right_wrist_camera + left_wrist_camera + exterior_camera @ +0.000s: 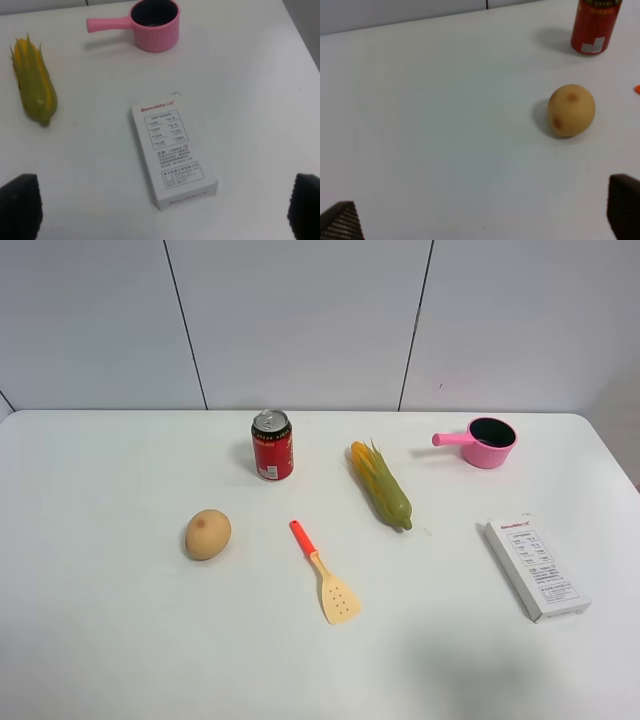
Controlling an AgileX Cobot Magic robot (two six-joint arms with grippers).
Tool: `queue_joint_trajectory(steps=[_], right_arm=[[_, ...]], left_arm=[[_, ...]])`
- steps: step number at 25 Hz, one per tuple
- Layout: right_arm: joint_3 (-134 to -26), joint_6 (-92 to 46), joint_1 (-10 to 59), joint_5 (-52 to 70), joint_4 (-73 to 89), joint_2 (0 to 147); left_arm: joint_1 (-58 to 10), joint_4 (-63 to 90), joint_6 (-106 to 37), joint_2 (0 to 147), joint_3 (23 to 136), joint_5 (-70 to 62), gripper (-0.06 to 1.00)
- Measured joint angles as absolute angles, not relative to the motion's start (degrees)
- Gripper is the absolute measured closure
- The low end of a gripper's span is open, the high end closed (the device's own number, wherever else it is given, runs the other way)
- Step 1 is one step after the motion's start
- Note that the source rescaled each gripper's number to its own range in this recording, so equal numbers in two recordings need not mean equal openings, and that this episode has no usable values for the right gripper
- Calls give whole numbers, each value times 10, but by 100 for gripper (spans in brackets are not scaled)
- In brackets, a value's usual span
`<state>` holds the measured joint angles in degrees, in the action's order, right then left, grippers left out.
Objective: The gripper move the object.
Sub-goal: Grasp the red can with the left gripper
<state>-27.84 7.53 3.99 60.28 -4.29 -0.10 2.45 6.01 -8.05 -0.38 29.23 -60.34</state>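
Note:
The red drink can (272, 445) stands upright at the back middle of the white table (100, 640), silver top and pull tab up. In the left wrist view the can (594, 25) stands beyond a potato (571, 110), well away from my left gripper (482, 215). That gripper is open and empty, and only its two black fingertips (340, 222) show. My right gripper (162, 207) is also open and empty, hovering over a white box (172, 152). Neither gripper shows in the exterior high view.
A potato (208, 534) lies in front and left of the can. An orange-handled spatula (325, 575) lies at the middle, a corn cob (381, 485) to the can's right. A pink pot (485, 442) stands at the back right. The white box (536, 567) lies near the right edge.

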Motion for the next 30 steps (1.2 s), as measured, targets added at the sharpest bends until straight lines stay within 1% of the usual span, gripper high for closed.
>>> queue_joint_trajectory(steps=[30], right_arm=[[-278,75,40,603,-43,-1]], left_arm=[[24,60,-81,-4,292,-603,-6]])
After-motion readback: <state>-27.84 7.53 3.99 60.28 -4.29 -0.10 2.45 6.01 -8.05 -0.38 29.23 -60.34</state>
